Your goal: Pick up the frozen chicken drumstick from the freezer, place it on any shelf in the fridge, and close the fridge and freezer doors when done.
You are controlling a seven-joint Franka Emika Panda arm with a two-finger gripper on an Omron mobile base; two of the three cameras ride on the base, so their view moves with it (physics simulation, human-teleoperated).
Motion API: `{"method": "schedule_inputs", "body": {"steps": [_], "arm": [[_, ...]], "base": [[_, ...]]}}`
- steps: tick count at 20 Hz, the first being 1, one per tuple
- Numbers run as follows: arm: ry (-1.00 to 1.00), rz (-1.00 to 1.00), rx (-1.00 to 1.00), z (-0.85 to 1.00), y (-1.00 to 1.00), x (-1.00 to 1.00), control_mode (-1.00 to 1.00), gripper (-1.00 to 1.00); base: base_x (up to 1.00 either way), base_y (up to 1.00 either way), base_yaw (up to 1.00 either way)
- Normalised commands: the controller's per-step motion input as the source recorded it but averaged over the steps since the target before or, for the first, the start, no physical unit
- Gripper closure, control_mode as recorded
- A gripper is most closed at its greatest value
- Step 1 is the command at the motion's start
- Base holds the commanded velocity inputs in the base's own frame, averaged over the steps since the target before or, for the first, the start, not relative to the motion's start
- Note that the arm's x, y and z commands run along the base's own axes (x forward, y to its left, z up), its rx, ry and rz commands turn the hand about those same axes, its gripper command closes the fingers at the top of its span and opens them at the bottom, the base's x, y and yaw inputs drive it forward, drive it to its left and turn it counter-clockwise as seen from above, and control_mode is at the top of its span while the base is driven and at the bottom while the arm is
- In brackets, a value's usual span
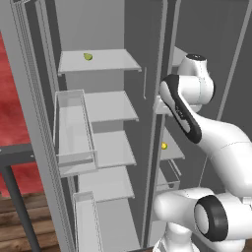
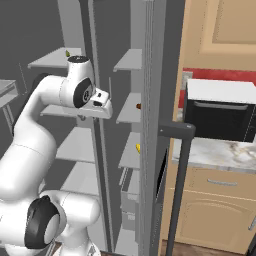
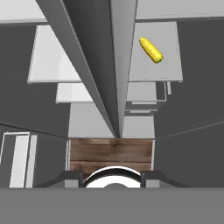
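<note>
Your drumstick [image 2: 138,106] sits on a freezer [image 2: 131,115] shelf, axis unclear; can't tell the gripper's [image 2: 104,103] finger state.

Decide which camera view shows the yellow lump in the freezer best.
The hand view: the yellow lump lies large and unblocked on a narrow freezer shelf. The left and right base views show a tiny speck.

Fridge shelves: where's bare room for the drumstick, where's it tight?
Second shelf, third shelf and fourth shelf are bare, between the clear bin on the left and the centre divider. Top shelf is free right of the green fruit. Tight: the narrow freezer shelves, with the arm in front.
</note>
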Motion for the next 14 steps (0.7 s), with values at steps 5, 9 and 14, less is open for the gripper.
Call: {"method": "schedule_inputs", "body": {"steps": [5, 9, 14], "arm": [[0.0, 0.0, 0.0, -0.08, 0.0, -0.31, -1.0, -1.0], [0.0, 0.0, 0.0, -0.32, 0.0, -0.39, -1.0, -1.0], [-0.03, 0.0, -0.07, -0.4, 0.0, -0.18, -1.0, -1.0]], "base": [[0.0, 0.0, 0.0], [0.0, 0.0, 0.0], [0.0, 0.0, 0.0]]}}
